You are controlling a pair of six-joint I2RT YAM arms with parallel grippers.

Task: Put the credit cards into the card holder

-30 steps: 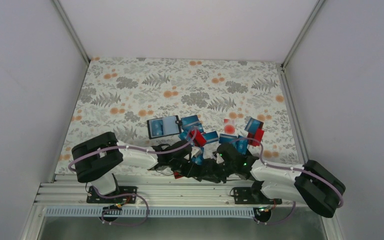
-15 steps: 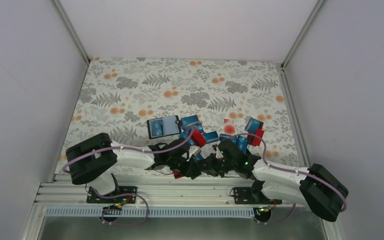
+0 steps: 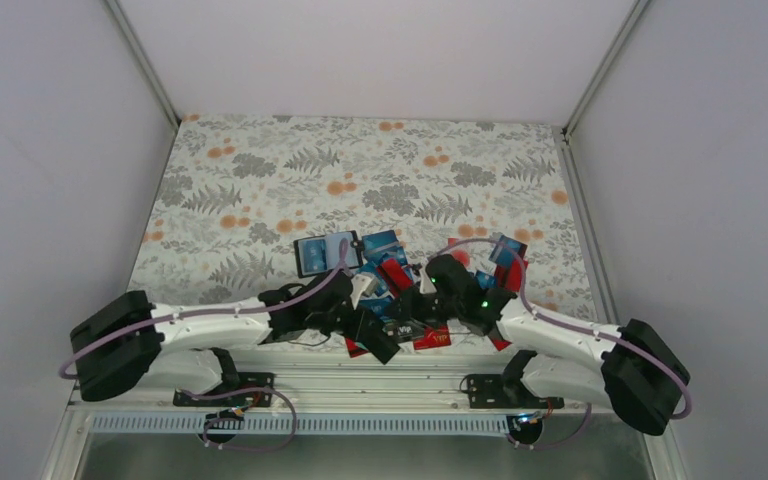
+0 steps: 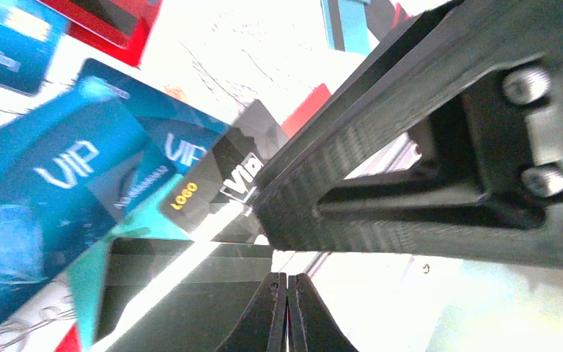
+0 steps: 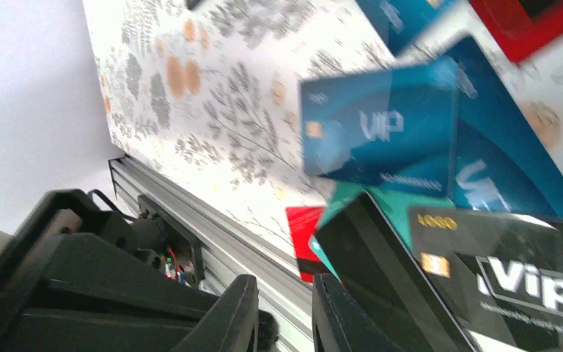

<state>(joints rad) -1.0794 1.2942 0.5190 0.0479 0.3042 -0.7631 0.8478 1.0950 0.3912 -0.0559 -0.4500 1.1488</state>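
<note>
Looking down, you see your 2 arms meeting over the cards [image 3: 378,246], which lie scattered and overlapping at the near middle of the table [image 3: 260,170]. Your left gripper [image 4: 287,308] has its fingers pressed flat together, low over a dark card at the near edge of the pile. Your right gripper [image 5: 284,315] has its fingers narrowly parted, with a black VIP card [image 5: 513,286] just beside them to the right. The holder [image 3: 322,256] lies open on the table, just left of the pile.
</note>
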